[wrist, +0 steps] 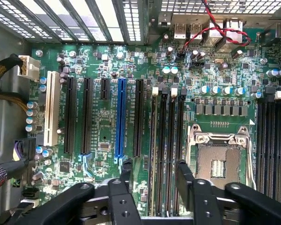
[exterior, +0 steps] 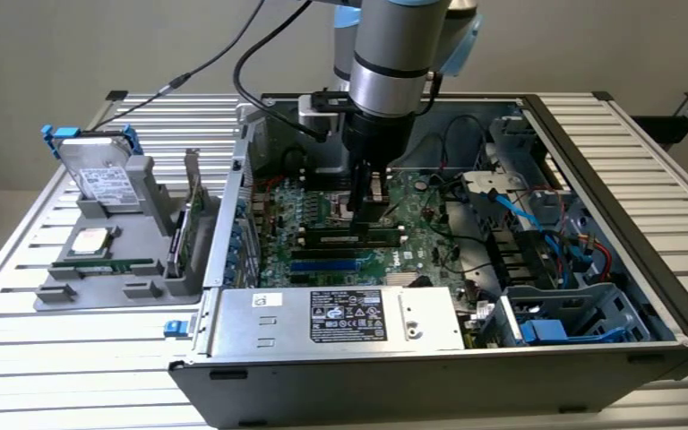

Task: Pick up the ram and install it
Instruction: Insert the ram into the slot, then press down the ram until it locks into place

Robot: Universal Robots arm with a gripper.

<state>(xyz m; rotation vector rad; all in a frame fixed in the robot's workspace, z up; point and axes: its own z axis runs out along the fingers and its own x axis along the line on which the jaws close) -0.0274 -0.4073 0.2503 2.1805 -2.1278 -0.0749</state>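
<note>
- In the exterior view you see a ram (exterior: pixel 110 266) stick standing on its edge on the grey tray (exterior: pixel 141 291), outside the case (exterior: pixel 440 381) on the exterior view's left. It sits just in front of the silver processor chip (exterior: pixel 90 240) and below the hard drive (exterior: pixel 99 175) with blue rails.
- This stick reads as a long, narrow green strip. You cannot make out its chips from this view.
- The exterior view also places the gripper (exterior: pixel 368 215) down inside the open case, over the motherboard (exterior: pixel 320 210) and well apart from the tray.
- In this view a dark bar with a green edge (exterior: pixel 350 237) lies on the board just beneath the gripper. You cannot tell whether it is a seated module or a bare slot.
- The wrist view looks straight down on the board, which the exterior view cannot give you. You see the gripper (wrist: pixel 154 166) with its black fingers (wrist: pixel 126 176) spread wide and nothing between them.
- The bank of black memory slots (wrist: pixel 166 150) with white latches runs through the gap between the fingers. You cannot tell from above whether any slot holds a module.
- Beside that bank you see the open processor socket (wrist: pixel 218 159) on one side, and a blue expansion slot (wrist: pixel 120 117) among black ones on the other.
- The gripper touches neither the ram nor the board in either view.
</note>
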